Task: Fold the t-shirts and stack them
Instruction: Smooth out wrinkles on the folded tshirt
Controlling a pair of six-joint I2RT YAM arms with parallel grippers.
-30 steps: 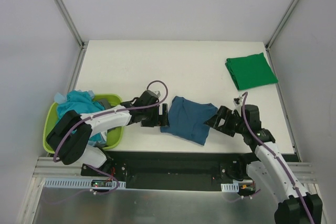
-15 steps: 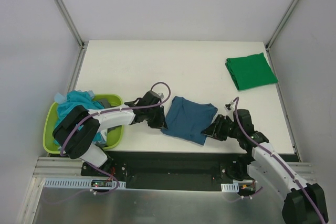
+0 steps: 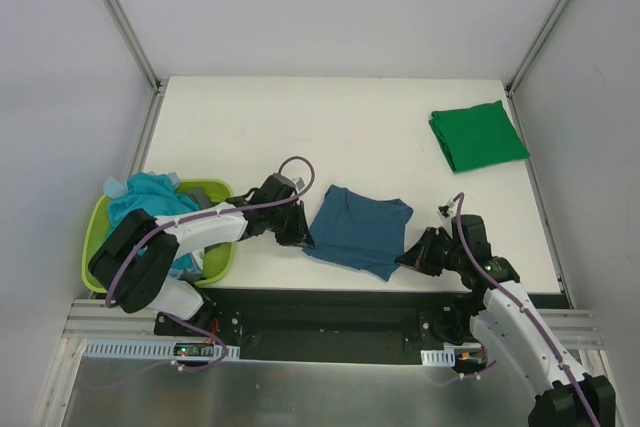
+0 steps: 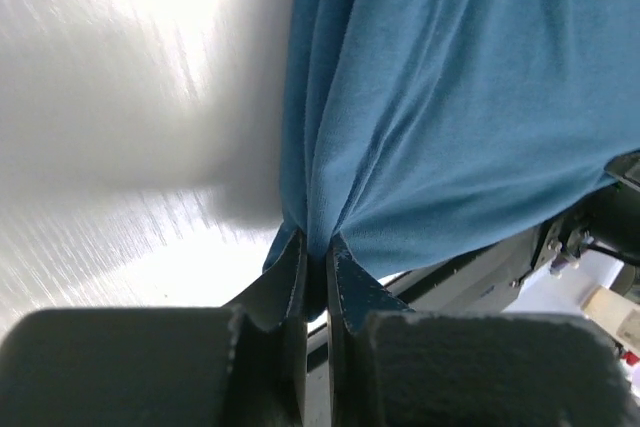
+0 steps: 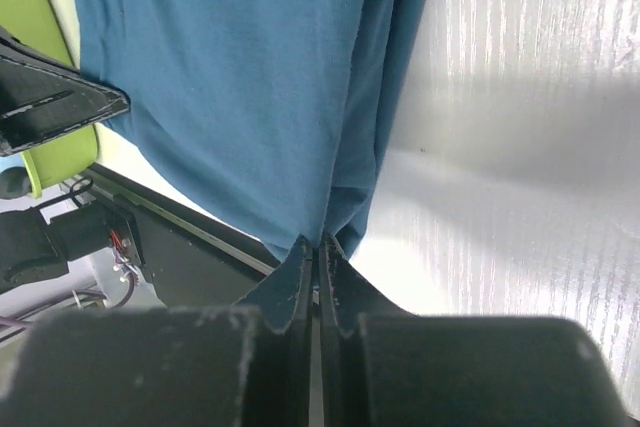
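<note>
A dark teal-blue t-shirt (image 3: 358, 229) lies partly folded near the table's front edge. My left gripper (image 3: 302, 237) is shut on its near left corner, and the pinched cloth (image 4: 318, 237) bunches between the fingers. My right gripper (image 3: 408, 258) is shut on the near right corner, the blue cloth (image 5: 335, 217) gathered at the fingertips. A bright green t-shirt (image 3: 478, 134) lies folded at the back right. More t-shirts, a light turquoise one (image 3: 150, 197) on top, are piled in the basket at the left.
A lime-green plastic basket (image 3: 222, 259) stands at the front left, close to the left arm. The table's front edge and the black base rail (image 3: 330, 302) run just below the blue shirt. Grey walls enclose the white table (image 3: 300, 127).
Both grippers went from open to shut on the blue t-shirt's near corners. The right gripper moved nearer, the left one closed in on the left edge.
</note>
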